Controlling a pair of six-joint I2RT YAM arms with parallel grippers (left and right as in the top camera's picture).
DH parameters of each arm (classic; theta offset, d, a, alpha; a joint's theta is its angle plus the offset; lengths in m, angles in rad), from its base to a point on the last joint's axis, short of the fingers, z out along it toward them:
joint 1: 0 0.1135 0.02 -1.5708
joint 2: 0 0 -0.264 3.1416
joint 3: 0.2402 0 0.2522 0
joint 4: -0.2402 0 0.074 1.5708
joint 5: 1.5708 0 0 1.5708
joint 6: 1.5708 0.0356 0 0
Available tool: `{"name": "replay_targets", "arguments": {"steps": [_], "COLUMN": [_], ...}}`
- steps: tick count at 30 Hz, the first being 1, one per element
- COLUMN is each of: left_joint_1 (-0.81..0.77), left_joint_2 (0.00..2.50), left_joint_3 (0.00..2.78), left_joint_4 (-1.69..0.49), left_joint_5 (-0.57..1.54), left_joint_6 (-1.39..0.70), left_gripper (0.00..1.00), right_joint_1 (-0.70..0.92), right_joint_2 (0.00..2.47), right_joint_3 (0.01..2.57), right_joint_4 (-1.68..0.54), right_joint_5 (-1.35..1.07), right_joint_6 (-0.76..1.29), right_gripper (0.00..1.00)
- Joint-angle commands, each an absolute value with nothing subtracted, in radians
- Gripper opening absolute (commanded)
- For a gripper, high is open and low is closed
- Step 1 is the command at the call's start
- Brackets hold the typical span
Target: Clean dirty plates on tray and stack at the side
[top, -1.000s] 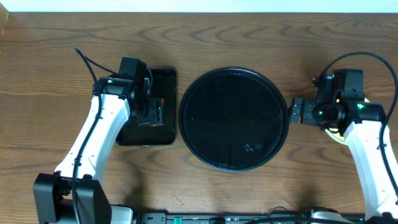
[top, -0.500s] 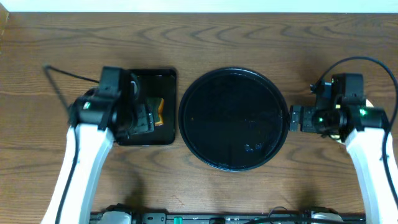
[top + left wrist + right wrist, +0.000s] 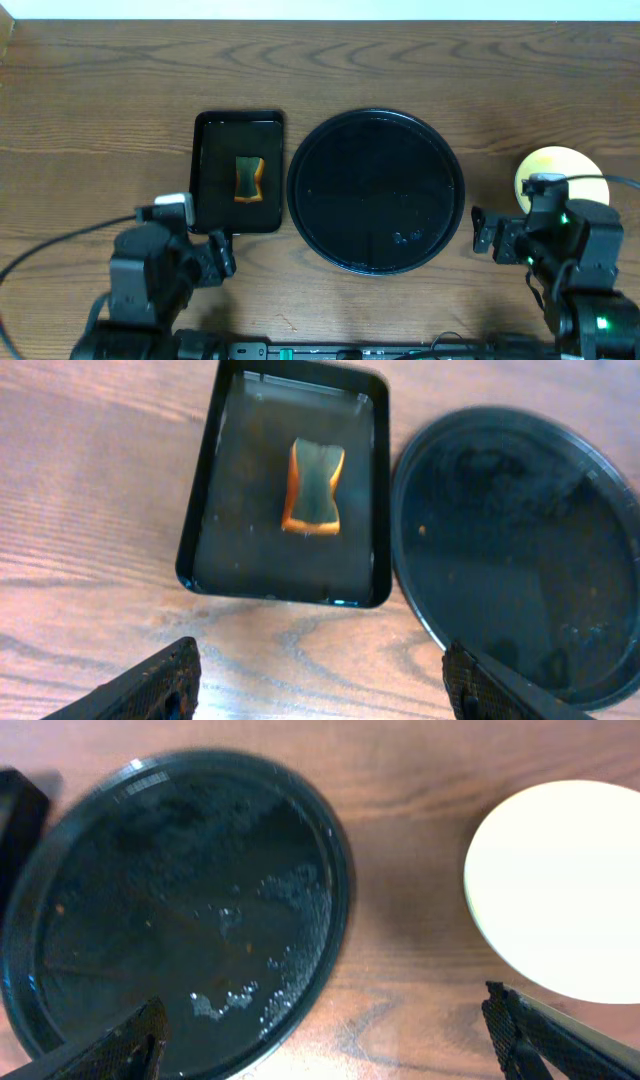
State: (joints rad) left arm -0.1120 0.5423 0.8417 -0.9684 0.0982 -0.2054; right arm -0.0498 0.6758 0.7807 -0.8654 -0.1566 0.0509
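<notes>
The large round black tray (image 3: 375,245) sits mid-table with no plates on it, only water drops and a few specks. It also shows in the left wrist view (image 3: 520,550) and the right wrist view (image 3: 180,910). A pale yellow plate (image 3: 555,168) lies on the table right of the tray, its top looking clean (image 3: 560,890). No mint-blue plate shows, and I cannot tell whether anything lies under the yellow one. My left gripper (image 3: 218,258) (image 3: 320,690) is open and empty near the front edge. My right gripper (image 3: 487,233) (image 3: 330,1045) is open and empty between tray and plate.
A smaller rectangular black tray (image 3: 210,135) (image 3: 205,510) stands left of the round tray. It holds shallow water and an orange-and-green sponge (image 3: 248,178) (image 3: 315,485). The table is bare brown wood, with a wall edge at the back.
Both arms have drawn back toward the front edge. The left gripper has left the rectangular tray, and the sponge now lies there alone. The right arm has moved off the yellow plate, uncovering it.
</notes>
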Motion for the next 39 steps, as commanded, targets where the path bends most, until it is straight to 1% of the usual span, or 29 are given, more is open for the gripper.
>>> {"name": "replay_targets", "arguments": {"steps": [1, 23, 30, 34, 39], "left_joint_1": [-0.108, -0.108, -0.108, -0.108, -0.108], "left_joint_2": [0.480, 0.463, 0.463, 0.463, 0.463], "left_joint_3": [0.825, 0.825, 0.825, 0.825, 0.825], "left_joint_4": [-0.962, -0.968, -0.968, -0.968, -0.968], "left_joint_5": [0.083, 0.083, 0.082, 0.083, 0.082], "left_joint_6": [-0.196, -0.196, -0.196, -0.196, -0.196], "left_gripper": [0.78, 0.78, 0.79, 0.79, 0.79], "right_joint_1": [-0.045, -0.045, -0.037, -0.025, 0.007], "right_joint_2": [0.642, 0.641, 0.589, 0.514, 0.353], "right_joint_3": [0.771, 0.771, 0.768, 0.718, 0.555], "right_joint_4": [-0.865, -0.880, -0.876, -0.790, -0.587], "right_joint_5": [-0.147, -0.146, -0.104, -0.105, -0.107], "right_joint_6": [0.044, 0.044, 0.010, 0.010, 0.012], "right_gripper": [0.99, 0.99, 0.99, 0.99, 0.99]}}
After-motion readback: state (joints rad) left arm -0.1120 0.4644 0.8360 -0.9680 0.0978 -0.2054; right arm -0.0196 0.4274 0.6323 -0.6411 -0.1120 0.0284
